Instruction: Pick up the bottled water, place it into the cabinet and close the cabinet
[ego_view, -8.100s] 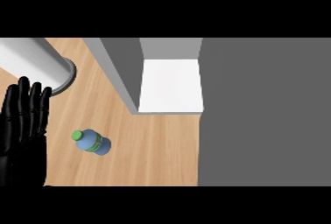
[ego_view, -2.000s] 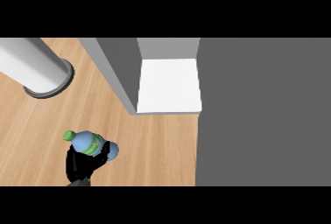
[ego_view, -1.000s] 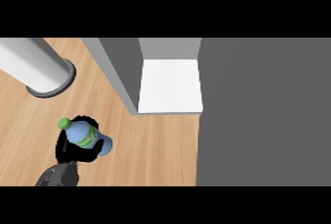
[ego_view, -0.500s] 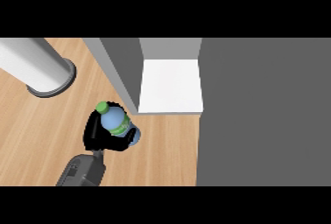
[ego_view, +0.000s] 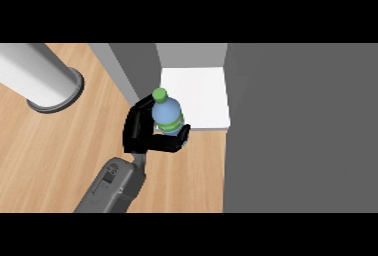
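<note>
Head view: my left hand (ego_view: 151, 135) is curled around the bottled water (ego_view: 167, 114), fingers and thumb wrapped about its lower body, the green cap (ego_view: 159, 93) pointing up and away toward the cabinet. Half a second ago the bottle sat lower and further left over the wooden counter (ego_view: 52, 150); it has since been carried up and right, so its top now overlaps the front edge of the white cabinet shelf (ego_view: 203, 95). I judge the pick complete and the placing under way. The bottle is held off the counter, at the shelf's mouth, not yet set inside. Edges: the grey cabinet side panel (ego_view: 129, 70) stands just left of my fingers, near enough to be a risk of a brush on entry. To the right a large dark grey surface (ego_view: 303, 125), likely the open door, bounds the shelf. The open shelf lies ahead and to the right. A pale cylinder (ego_view: 40, 80) stands well apart at upper left. My right hand does not show.
</note>
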